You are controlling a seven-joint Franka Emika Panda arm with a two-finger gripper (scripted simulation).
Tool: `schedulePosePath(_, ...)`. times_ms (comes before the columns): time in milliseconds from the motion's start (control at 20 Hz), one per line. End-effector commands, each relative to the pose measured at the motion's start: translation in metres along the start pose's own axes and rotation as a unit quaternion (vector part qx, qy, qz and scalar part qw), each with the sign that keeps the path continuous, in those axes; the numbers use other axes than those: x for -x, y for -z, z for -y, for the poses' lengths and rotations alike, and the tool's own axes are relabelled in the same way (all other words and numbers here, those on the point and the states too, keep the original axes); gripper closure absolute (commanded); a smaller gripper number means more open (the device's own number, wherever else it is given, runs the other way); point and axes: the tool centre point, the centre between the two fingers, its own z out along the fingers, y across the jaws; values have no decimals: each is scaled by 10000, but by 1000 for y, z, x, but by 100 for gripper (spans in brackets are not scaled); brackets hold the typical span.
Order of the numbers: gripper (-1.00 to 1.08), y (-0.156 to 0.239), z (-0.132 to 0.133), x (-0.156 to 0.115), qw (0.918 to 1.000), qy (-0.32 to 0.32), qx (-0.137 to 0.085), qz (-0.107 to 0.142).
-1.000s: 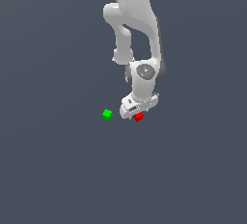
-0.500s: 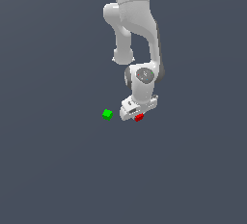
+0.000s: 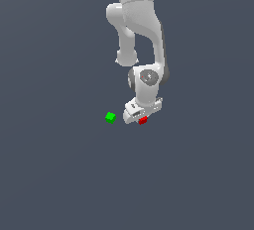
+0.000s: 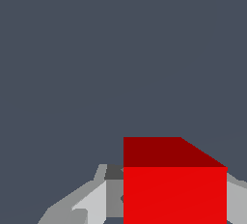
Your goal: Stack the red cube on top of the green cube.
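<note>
The red cube (image 3: 143, 120) lies on the dark floor, right under the white gripper (image 3: 139, 118). In the wrist view the red cube (image 4: 174, 189) fills the space between the two grey fingers (image 4: 94, 201). No gap shows on either side, so the jaws are closed on it. The green cube (image 3: 110, 117) lies apart, toward the exterior view's left of the gripper, about a hand's width away. It does not show in the wrist view.
The white arm (image 3: 141, 30) reaches down from the upper middle of the exterior view. The floor is a plain dark grey-blue with nothing else on it.
The gripper has come down a little over the red cube. Neither cube has moved.
</note>
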Motion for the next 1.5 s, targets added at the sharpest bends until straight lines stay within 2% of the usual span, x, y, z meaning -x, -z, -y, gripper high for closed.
schedulePosePath(0, 108, 4, 0, 0, 10000, -1, 2, -4)
schedulePosePath(850, 108, 89, 1, 1, 10000, 4, 0, -6)
schedulePosePath(1200, 108, 93, -1, 1, 10000, 4, 2, -11)
schedulePosePath(1450, 108, 88, -15, 9, 10000, 4, 2, -11)
